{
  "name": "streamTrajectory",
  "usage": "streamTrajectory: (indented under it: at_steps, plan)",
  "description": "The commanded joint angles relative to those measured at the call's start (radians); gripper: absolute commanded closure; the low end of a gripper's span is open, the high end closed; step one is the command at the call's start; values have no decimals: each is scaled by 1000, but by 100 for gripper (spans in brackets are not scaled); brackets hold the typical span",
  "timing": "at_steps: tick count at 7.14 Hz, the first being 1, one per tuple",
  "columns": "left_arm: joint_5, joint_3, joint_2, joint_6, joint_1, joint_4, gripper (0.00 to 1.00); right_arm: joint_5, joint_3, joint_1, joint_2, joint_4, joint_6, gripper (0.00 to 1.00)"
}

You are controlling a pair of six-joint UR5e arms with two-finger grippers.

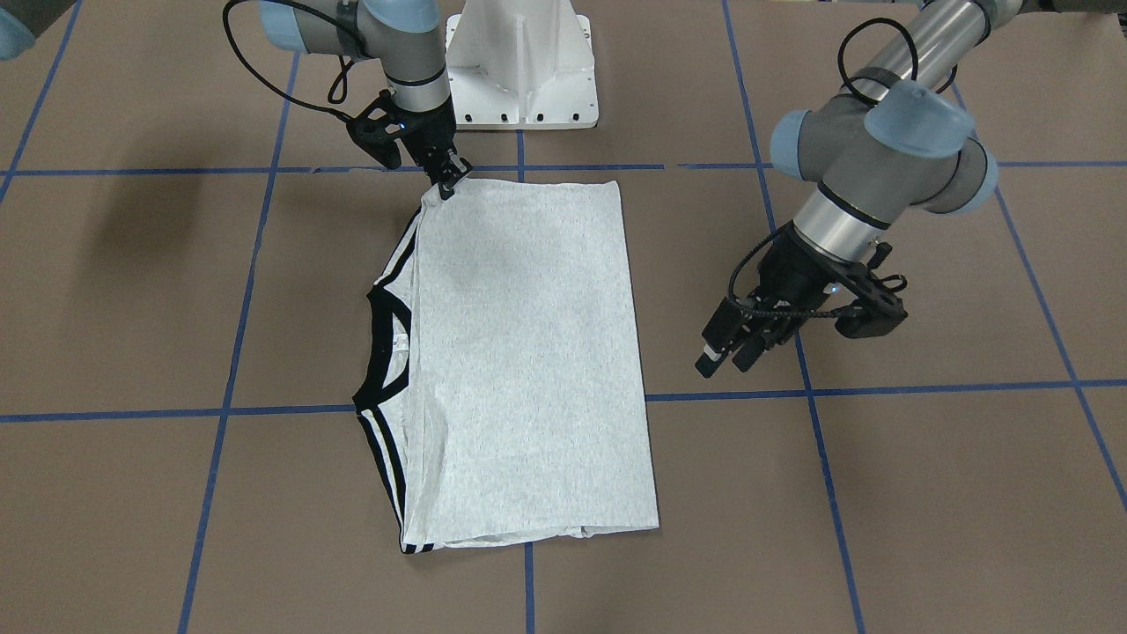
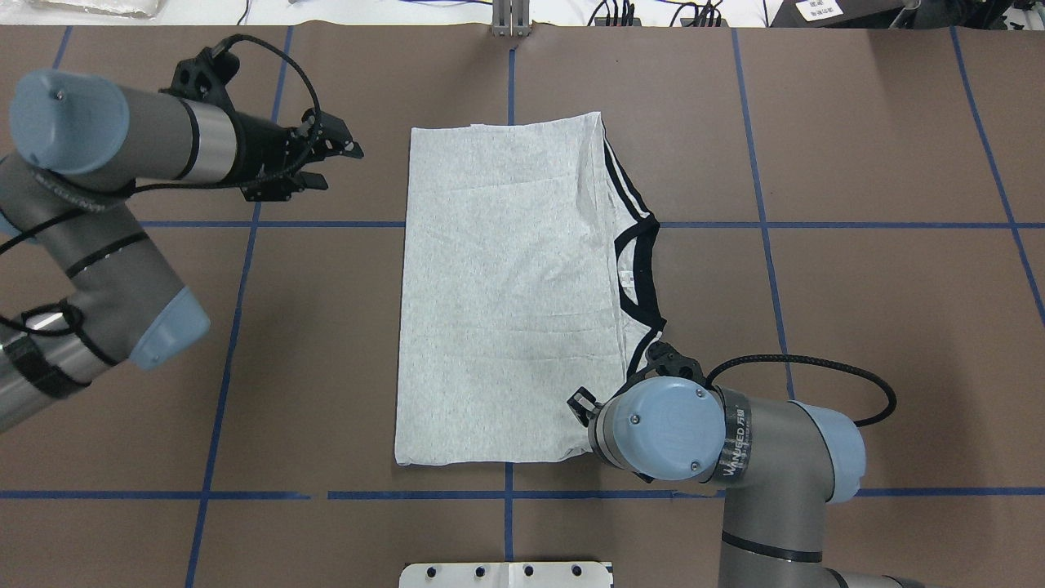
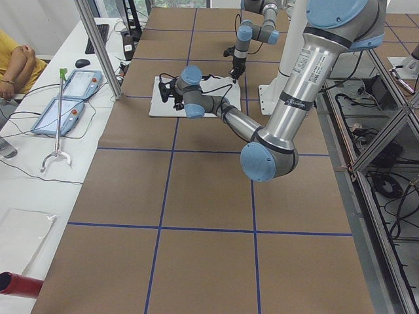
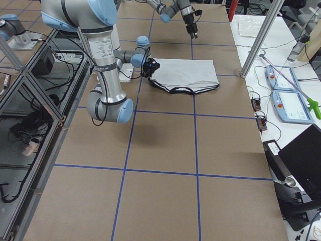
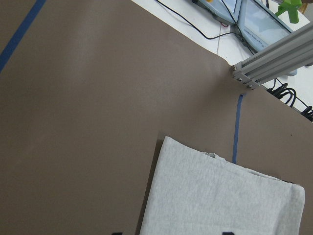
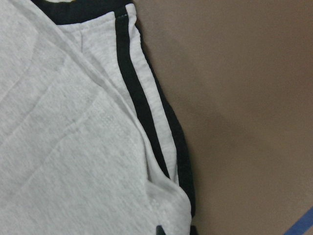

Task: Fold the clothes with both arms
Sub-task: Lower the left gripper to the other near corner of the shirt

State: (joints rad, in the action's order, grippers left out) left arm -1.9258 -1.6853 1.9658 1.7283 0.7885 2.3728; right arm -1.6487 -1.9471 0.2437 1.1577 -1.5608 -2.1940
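Note:
The light grey T-shirt (image 1: 528, 352) lies folded into a long rectangle on the brown table, sleeves tucked in, its back facing up. The black collar (image 2: 635, 278) and black-and-white shoulder stripes (image 1: 387, 458) show along one long edge. My right gripper (image 1: 447, 187) is shut on the shirt's corner nearest the robot base, on the collar side; the right wrist view shows striped cloth (image 6: 142, 107) right at the fingertips. In the overhead view the wrist hides this gripper. My left gripper (image 2: 341, 167) hovers open beside the opposite long edge, clear of the shirt (image 5: 220, 200).
The white pedestal (image 1: 519, 70) stands just behind the shirt at the robot's side. Blue tape lines (image 1: 880, 389) grid the table. An aluminium post (image 5: 274, 54) rises at the far edge. Beyond it are teach pendants (image 3: 62, 98) and a seated person's arm (image 3: 16, 62).

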Motion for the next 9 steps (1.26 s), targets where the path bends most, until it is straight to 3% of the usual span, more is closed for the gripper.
streamTrajectory:
  at_steps: [1,3,6,9]
  plan:
    - [89,-234,-160,214,-171,-4,26,-3,-12,0,13,5,-1,100]
    - [308,-275,-200,347,-393,-67,26,-17,-12,0,13,7,-1,100]
    - [411,-274,-200,451,-563,-194,28,-20,-30,0,17,8,0,100]
    - [415,-226,-189,468,-612,-196,32,-20,-29,-1,17,8,0,100]
